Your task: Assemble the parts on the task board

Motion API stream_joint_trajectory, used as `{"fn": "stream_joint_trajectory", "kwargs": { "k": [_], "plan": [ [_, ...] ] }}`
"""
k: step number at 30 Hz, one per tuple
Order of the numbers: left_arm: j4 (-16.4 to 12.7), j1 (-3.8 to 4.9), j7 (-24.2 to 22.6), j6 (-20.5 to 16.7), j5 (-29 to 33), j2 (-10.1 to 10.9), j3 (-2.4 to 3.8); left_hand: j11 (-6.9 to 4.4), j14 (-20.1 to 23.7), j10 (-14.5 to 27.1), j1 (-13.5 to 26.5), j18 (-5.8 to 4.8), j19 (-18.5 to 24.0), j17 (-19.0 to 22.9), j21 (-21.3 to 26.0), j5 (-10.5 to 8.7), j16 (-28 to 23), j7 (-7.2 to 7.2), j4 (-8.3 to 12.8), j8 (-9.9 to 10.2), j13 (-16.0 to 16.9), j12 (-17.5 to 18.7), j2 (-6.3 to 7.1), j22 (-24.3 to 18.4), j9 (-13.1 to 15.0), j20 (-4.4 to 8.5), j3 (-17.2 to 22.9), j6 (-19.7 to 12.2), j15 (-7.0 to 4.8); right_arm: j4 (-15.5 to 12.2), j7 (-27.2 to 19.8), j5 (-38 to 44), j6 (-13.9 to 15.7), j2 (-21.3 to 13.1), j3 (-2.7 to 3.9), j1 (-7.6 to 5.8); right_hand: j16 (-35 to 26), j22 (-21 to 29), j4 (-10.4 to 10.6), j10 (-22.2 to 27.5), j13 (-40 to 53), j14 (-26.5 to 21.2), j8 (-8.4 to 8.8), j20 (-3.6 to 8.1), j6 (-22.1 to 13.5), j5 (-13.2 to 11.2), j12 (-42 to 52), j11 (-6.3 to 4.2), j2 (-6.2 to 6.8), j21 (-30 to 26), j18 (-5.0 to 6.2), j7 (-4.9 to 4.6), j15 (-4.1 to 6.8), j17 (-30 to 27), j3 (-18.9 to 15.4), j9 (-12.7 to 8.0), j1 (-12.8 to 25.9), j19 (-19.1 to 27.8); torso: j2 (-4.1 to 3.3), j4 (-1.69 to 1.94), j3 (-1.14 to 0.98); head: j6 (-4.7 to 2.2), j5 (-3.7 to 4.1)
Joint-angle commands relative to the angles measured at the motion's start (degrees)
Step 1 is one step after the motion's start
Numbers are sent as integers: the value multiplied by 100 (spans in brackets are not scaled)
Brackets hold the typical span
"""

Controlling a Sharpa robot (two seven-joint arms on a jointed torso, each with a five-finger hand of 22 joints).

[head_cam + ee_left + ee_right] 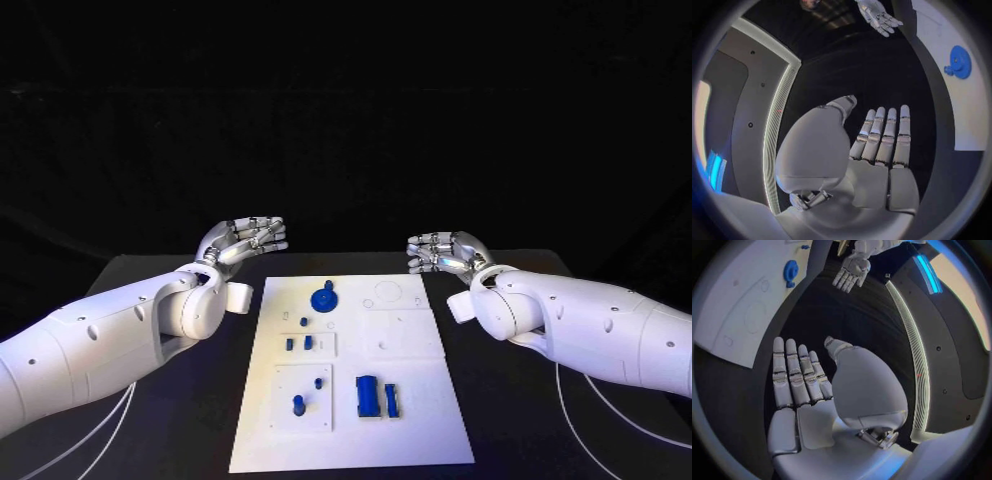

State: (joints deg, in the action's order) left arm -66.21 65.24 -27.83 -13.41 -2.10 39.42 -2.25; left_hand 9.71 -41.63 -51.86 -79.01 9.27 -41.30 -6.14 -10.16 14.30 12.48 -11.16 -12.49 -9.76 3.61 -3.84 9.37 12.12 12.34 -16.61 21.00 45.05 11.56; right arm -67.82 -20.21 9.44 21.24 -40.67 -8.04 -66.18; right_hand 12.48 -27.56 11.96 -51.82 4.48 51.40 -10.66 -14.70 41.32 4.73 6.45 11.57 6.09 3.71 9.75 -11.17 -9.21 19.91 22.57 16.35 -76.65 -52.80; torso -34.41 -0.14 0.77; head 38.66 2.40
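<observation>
The white task board (pixel 411 400) lies in the middle of the black table. On it sit a round blue gear-like part (pixel 325 298) near the far end, small blue pegs (pixel 299 343) in the middle, two pegs (pixel 299 404) nearer me, and two blue blocks (pixel 376 397) at the near right. My left hand (pixel 242 239) hovers beyond the board's far left corner, fingers straight and apart, holding nothing. My right hand (pixel 444 251) hovers beyond the far right corner, also flat and empty. The left wrist view shows the blue gear (pixel 959 62); the right wrist view shows it too (pixel 790 272).
Black table surface (pixel 188 400) runs along both sides of the board. White cables (pixel 577 420) trail over the table near each arm. The right hand (pixel 879 16) appears across the table in the left wrist view, and the left hand (pixel 851 270) in the right wrist view.
</observation>
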Motion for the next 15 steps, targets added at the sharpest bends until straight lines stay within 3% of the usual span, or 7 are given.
{"fn": "stream_joint_trajectory", "kwargs": {
  "k": [1,5,6,9,10,11,15],
  "plan": [
    [53,-6,-18,-27,14,-41,1,-971,4163,5186,2381,-927,4130,614,1016,-1430,-1248,1116,1249,976,-361,384,-937,-1212,-1234,1661,-2100,-4505,-1156,59,-27,-39,-23,41,3,0,-1248,2756,-1196,5182,-448,-5140,1066,1470,-4132,-473,-645,-1157,-609,-371,-975,1117,921,-1991,-2257,-1635,2320,5280,10,3,-7,-21,-11],
    [-20,-21,-24,-119,20,-24,8,-971,4163,5186,2918,-927,4130,614,1016,-1430,-1248,1116,1249,976,-361,384,-937,-1212,-1234,1661,-2100,-4505,-1156,-31,-64,-75,69,23,35,24,-1248,2756,-1196,5182,-448,-5140,1066,1470,-4132,-473,-645,-1157,-609,-371,-975,1117,921,-1991,-2257,-1635,2881,5280,46,4,-15,-67,-37],
    [-84,-34,-28,-199,25,-9,14,-971,4163,5186,3231,-927,4130,614,1016,-1430,-1248,1116,1249,976,-361,384,-937,-1212,-1234,1661,-2100,-4505,-1156,-111,-96,-106,150,8,63,45,-1248,2756,-1196,5182,-448,-5140,1066,1470,-4132,-473,-645,-1157,-609,-371,-975,1117,921,-1991,-2257,-1635,3190,5280,77,6,-22,-107,-60],
    [-276,-74,-42,-440,41,36,31,-971,4163,5186,3770,-927,4130,614,1016,-1430,-1248,1116,1249,976,-361,384,-937,-1212,-1234,1661,-2100,-4505,-1156,-347,-193,-201,390,-38,146,108,-1248,2756,-1196,5182,-448,-5140,1066,1470,-4132,-473,-645,-1157,-609,-371,-975,1117,921,-1991,-2257,-1635,3643,5280,169,9,-43,-228,-127],
    [-357,-91,-48,-542,47,55,39,-971,4163,5186,3874,-927,4130,614,1016,-1430,-1248,1116,1249,976,-361,384,-937,-1212,-1234,1661,-2100,-4505,-1156,-449,-235,-241,494,-58,182,135,-1248,2756,-1196,5182,-448,-5140,1066,1470,-4132,-473,-645,-1157,-609,-371,-975,1117,921,-1991,-2257,-1635,7665,5280,204,10,-51,-273,-153],
    [-449,-110,-55,-657,55,76,47,-971,4163,5186,7901,-927,4130,614,1016,-1430,-1248,1116,1249,976,-361,384,-937,-1212,-1234,1661,-2100,-4505,-1156,-561,-281,-286,608,-80,221,164,-1248,2756,-1196,5182,-448,-5140,1066,1470,-4132,-473,-645,-1157,-609,-371,-975,1117,921,-1991,-2257,-1635,7665,5280,234,11,-57,-312,-175],
    [-967,-217,-93,-1307,97,198,95,-971,4163,5186,7901,-927,4130,614,1016,-1430,-1248,1116,1249,976,-361,384,-937,-1212,-1234,1661,-2100,-4505,-1156,-1194,-540,-538,1251,-203,445,332,-1248,2756,-1196,5182,-448,-5140,1066,1470,-4132,-473,-645,-1157,-609,-371,-975,1117,921,-1991,-2257,-1635,7665,5280,315,13,-76,-417,-234]
  ]
}}
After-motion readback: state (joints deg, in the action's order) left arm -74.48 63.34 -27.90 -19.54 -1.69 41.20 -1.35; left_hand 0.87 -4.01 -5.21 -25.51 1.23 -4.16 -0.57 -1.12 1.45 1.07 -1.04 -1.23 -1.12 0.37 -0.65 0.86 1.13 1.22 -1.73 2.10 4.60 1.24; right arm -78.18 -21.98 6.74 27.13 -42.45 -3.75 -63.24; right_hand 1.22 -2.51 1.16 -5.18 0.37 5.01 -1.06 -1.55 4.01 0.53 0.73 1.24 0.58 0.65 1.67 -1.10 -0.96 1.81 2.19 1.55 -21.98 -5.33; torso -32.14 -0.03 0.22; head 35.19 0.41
